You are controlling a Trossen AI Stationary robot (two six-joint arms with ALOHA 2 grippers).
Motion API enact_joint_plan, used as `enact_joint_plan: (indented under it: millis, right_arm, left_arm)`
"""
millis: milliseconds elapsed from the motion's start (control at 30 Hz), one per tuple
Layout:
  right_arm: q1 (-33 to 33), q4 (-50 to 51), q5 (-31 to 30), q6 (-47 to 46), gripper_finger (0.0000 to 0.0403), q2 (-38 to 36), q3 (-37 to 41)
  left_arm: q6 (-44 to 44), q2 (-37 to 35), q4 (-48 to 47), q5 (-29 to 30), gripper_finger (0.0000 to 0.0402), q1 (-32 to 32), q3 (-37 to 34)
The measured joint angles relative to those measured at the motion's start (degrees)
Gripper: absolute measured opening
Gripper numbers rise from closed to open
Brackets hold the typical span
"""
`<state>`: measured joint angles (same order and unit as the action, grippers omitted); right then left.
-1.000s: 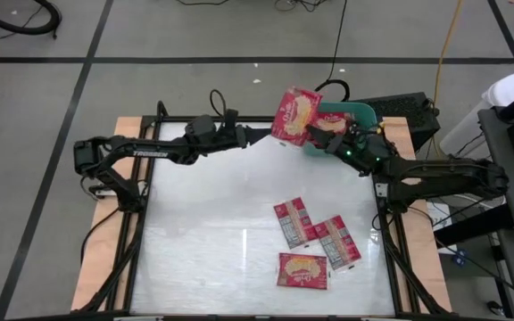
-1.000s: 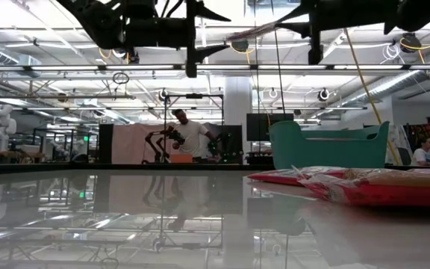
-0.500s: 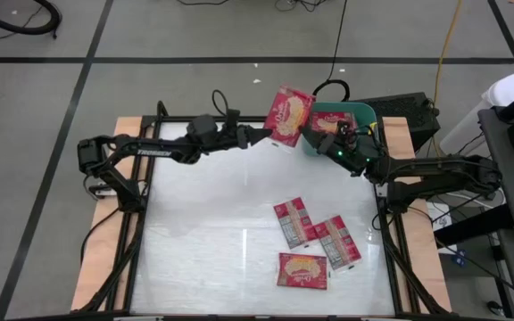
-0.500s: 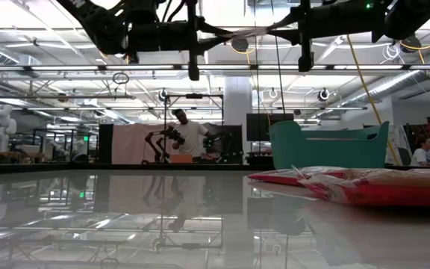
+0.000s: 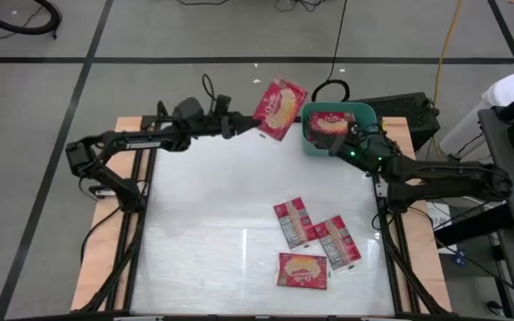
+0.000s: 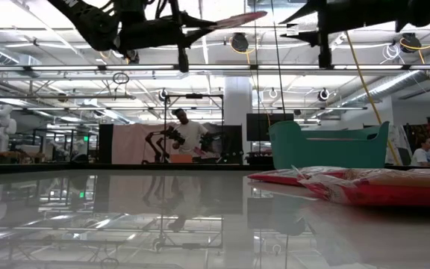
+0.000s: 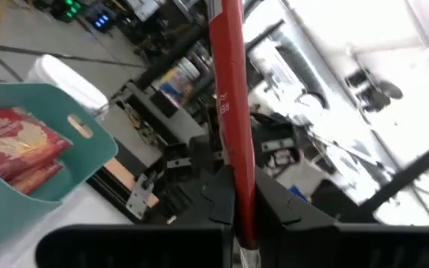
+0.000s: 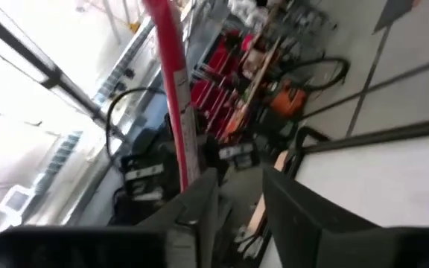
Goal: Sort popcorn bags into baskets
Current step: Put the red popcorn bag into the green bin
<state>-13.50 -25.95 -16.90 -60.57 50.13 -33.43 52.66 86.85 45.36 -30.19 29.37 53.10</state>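
My left gripper (image 5: 255, 123) is shut on a red popcorn bag (image 5: 280, 98), held high over the table's far edge, just left of the teal basket (image 5: 307, 134). The basket stands at the far right corner with popcorn bags (image 5: 331, 122) lying inside it. My right gripper (image 5: 335, 147) hangs open above the basket's near rim, apart from the held bag. In the right wrist view that bag (image 8: 171, 89) shows edge-on beyond the open fingers. Three more bags (image 5: 294, 221) (image 5: 337, 241) (image 5: 302, 270) lie flat on the table at the near right. My left gripper pinches the bag's edge nearest the arm (image 7: 238, 186) between its two fingers. The fingers come about level from the table's left. The bag sticks out beyond them, lifted clear, lying nearly flat with its picture side up (image 6: 230, 19).
A large black box and cables (image 5: 400, 111) lie behind the basket. The glossy table top (image 5: 203, 223) is bare on its left and middle. Beyond the table, in the low view, a person (image 6: 189, 138) stands in the room.
The bag has passed from one gripper to the other. My left gripper shut on it, then swung it toward the table's far edge and a little left. My right gripper opened, let go and drew back toward the right, over the basket.
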Motion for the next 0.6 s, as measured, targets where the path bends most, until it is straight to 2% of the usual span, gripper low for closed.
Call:
enact_joint_plan:
  millis: [100, 200, 433, 600]
  right_arm:
    - [0.0, 3.7, 2.4, -2.4, 0.0116, -2.8, 0.0]
    - [0.1, 12.2, 5.7, -3.2, 0.012, -4.2, -3.5]
    - [0.0, 38.2, 10.4, 2.6, 0.0121, -2.1, -19.1]
    - [0.0, 49.2, 12.9, 7.4, 0.0121, 2.1, -29.3]
  left_arm:
    - [-3.3, -3.1, -7.2, -5.0, 0.0022, 2.1, 0.0]
    - [-8.1, -6.7, -17.6, -8.3, 0.002, 3.7, 0.0]
    - [-19.0, -15.2, -39.0, -11.6, 0.0023, 4.5, 0.0]
    - [-23.7, -19.3, -47.9, -11.8, 0.0018, 2.0, 0.0]
